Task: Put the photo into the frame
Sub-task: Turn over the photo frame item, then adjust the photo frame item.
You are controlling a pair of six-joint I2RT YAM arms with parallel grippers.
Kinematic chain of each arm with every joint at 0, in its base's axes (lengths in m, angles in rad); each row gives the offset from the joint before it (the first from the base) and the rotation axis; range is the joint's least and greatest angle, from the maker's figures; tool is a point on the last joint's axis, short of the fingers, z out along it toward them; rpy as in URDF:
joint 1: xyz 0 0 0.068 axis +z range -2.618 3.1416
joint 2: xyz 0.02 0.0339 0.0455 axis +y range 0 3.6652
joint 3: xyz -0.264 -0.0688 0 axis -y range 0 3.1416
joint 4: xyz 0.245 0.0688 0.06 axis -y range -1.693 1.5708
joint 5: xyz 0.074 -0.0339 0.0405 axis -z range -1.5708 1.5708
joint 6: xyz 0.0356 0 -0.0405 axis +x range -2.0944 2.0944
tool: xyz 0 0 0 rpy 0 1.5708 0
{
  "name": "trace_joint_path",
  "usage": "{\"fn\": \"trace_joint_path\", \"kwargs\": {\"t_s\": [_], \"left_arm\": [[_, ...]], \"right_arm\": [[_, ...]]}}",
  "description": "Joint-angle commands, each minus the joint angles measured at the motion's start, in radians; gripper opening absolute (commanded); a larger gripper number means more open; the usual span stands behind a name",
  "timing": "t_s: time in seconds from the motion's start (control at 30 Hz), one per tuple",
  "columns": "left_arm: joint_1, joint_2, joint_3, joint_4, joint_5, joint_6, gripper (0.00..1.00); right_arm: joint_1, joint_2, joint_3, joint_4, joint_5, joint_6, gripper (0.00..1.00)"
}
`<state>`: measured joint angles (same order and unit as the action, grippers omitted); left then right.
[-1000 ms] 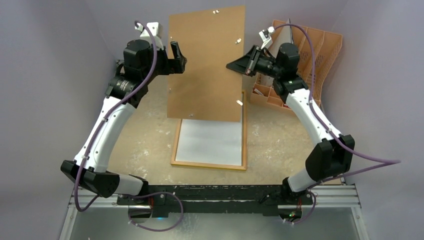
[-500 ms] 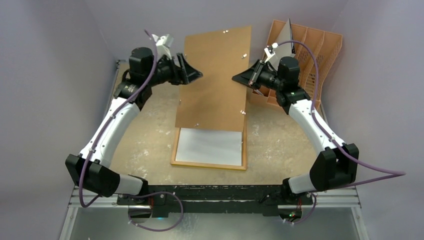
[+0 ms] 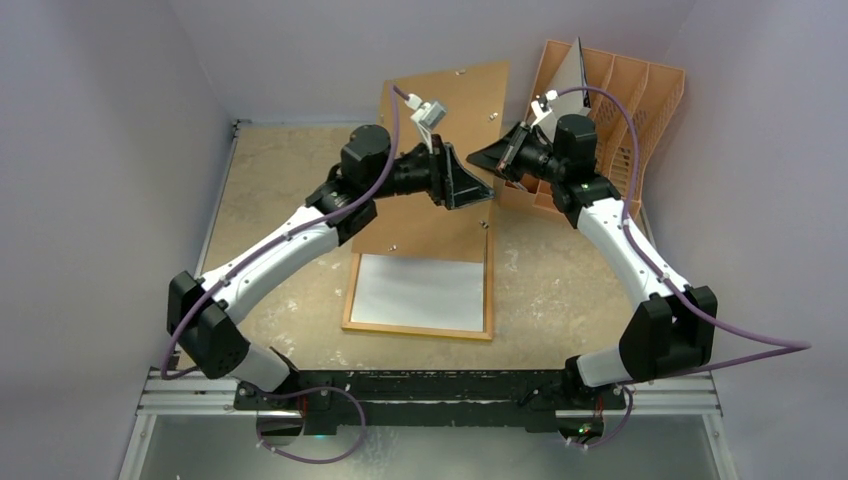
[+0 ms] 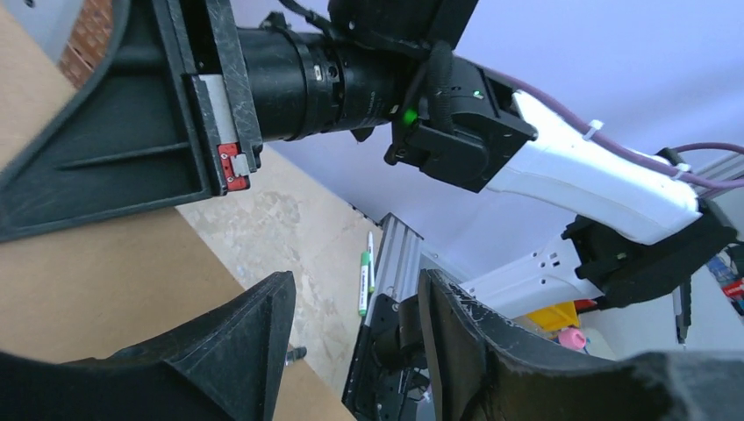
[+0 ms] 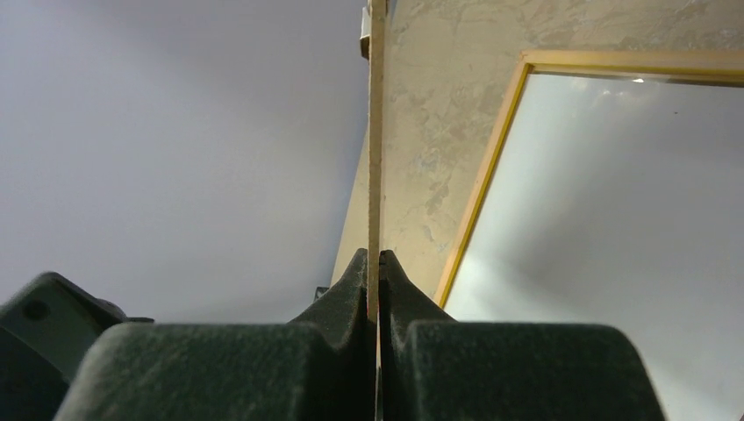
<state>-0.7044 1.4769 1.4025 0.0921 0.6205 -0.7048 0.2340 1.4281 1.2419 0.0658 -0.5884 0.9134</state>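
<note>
Right claw (image 5: 375, 263): clamped tight on the thin edge of the brown backing board (image 3: 430, 225). My right wrist view shows that edge running straight up from between my fingertips.
Left claw (image 3: 470, 188): reached across the board's face, jaws partly apart. In my left wrist view the gap holds nothing, only table and rail behind it.
Left claw contact: I cannot tell whether a finger touches the board. From above my own fingers cover the spot, and at the wrist the board passes out of sight behind my left finger.
Photo (image 3: 418, 290): lies inside the frame (image 3: 415, 328) on the table (image 3: 270, 210), plain white side up, so the print is not visible.
Hidden: the raised, tilted board covers the far end of the frame and photo from above. I cannot tell whether the board's lower edge rests on the frame.
Cut off: the right wrist view shows only one corner of the frame, and glare washes out the pale sheet inside it.
From above and, in part, at left wrist: the orange rack (image 3: 640, 95) behind my right arm.
Only at left wrist: a green-and-white pen (image 4: 362, 285) by the rail, and my right claw's finger lying flat against the board.
</note>
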Motion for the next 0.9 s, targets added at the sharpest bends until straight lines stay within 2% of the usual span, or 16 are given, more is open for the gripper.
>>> {"fn": "trace_joint_path", "kwargs": {"t_s": [0.0,0.33,0.57,0.73,0.87], "left_arm": [[-0.048,0.068,0.036,0.081,-0.023,-0.012,0.55],[-0.099,0.155,0.069,0.059,-0.007,0.024,0.48],[-0.103,0.141,0.087,-0.151,-0.083,0.141,0.44],[-0.105,0.138,0.095,-0.323,-0.042,0.226,0.40],[-0.105,0.111,0.068,-0.390,-0.004,0.274,0.37]], "right_arm": [[-0.004,-0.021,0.069,0.072,-0.020,0.026,0.00],[-0.004,-0.038,0.070,0.054,-0.020,0.015,0.00],[-0.003,-0.033,0.081,0.017,-0.008,0.018,0.00],[-0.003,-0.020,0.095,-0.019,-0.018,0.010,0.00],[-0.002,-0.007,0.109,-0.048,-0.009,-0.003,0.00]]}}
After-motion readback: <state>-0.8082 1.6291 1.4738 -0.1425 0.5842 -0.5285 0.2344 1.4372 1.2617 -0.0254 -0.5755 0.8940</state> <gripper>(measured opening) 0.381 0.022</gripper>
